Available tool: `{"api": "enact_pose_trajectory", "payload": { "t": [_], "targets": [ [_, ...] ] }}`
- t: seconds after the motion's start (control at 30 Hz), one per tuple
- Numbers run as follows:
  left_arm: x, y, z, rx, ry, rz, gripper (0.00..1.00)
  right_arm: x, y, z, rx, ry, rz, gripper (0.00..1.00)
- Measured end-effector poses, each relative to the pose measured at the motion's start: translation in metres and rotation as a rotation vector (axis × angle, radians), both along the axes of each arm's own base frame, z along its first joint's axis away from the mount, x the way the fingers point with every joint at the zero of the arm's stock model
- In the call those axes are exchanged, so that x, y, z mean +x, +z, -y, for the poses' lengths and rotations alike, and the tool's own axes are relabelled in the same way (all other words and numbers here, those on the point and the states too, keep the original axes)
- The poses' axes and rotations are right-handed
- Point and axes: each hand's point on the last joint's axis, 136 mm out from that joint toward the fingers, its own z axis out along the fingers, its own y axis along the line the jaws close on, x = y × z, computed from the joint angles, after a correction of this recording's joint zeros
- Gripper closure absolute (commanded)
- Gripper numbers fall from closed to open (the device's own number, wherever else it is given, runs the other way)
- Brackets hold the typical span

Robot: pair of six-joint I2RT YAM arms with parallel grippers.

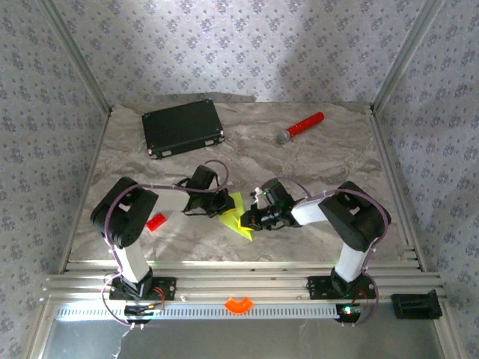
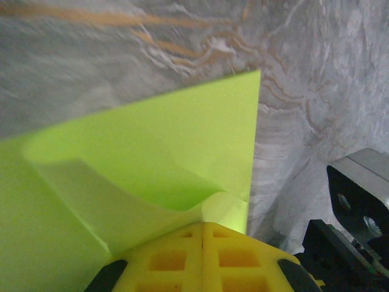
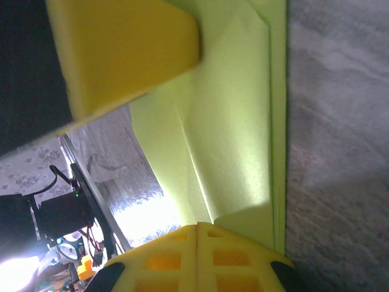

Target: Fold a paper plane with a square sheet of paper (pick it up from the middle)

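The lime yellow-green sheet of paper (image 1: 236,218) is folded into a pointed, layered shape and is held on the table between both grippers. My left gripper (image 1: 224,204) is shut on its upper left part. In the left wrist view the yellow fingers (image 2: 176,258) press together on a curled fold of the paper (image 2: 152,146). My right gripper (image 1: 251,220) is shut on the paper's right side. From the right wrist the paper (image 3: 231,121) shows stacked edges and a lengthwise crease running away from the closed gripper (image 3: 197,226). The left gripper's yellow finger (image 3: 121,48) shows at the top left.
A black case (image 1: 183,127) lies at the back left, and a red-handled microphone (image 1: 301,125) at the back right. A small red block (image 1: 156,222) sits beside the left arm. An orange piece (image 1: 239,304) rests on the front rail. Patterned walls enclose the marble table (image 1: 314,161).
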Motion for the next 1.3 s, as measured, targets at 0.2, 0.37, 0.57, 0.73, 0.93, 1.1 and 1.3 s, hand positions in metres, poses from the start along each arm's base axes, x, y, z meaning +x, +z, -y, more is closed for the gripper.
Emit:
{"api": "enact_pose_trajectory", "payload": {
  "t": [0.2, 0.37, 0.57, 0.73, 0.93, 1.1, 1.3],
  "targets": [
    [0.022, 0.0, -0.021, -0.013, 0.036, -0.002, 0.93, -0.001, -0.001, 0.002, -0.001, -0.002, -0.001, 1.0],
    [0.04, 0.001, -0.037, -0.008, 0.067, 0.006, 0.93, -0.001, -0.002, 0.003, 0.0, -0.005, 0.0, 1.0],
    [0.054, 0.001, -0.052, 0.016, 0.106, 0.017, 0.93, 0.001, 0.0, 0.006, 0.005, -0.012, 0.002, 1.0],
    [0.058, 0.007, -0.06, 0.047, 0.137, 0.035, 0.91, -0.001, 0.0, 0.01, 0.003, -0.009, -0.012, 1.0],
    [0.059, 0.047, -0.052, 0.032, 0.133, 0.141, 0.92, -0.002, 0.0, 0.012, 0.002, -0.009, -0.021, 1.0],
    [0.017, 0.049, -0.002, -0.008, -0.002, 0.126, 0.93, -0.002, 0.0, 0.012, 0.001, -0.01, -0.023, 1.0],
    [-0.01, 0.013, 0.012, 0.026, -0.05, 0.028, 0.94, -0.002, 0.0, 0.012, 0.001, -0.01, -0.023, 1.0]
  ]
}}
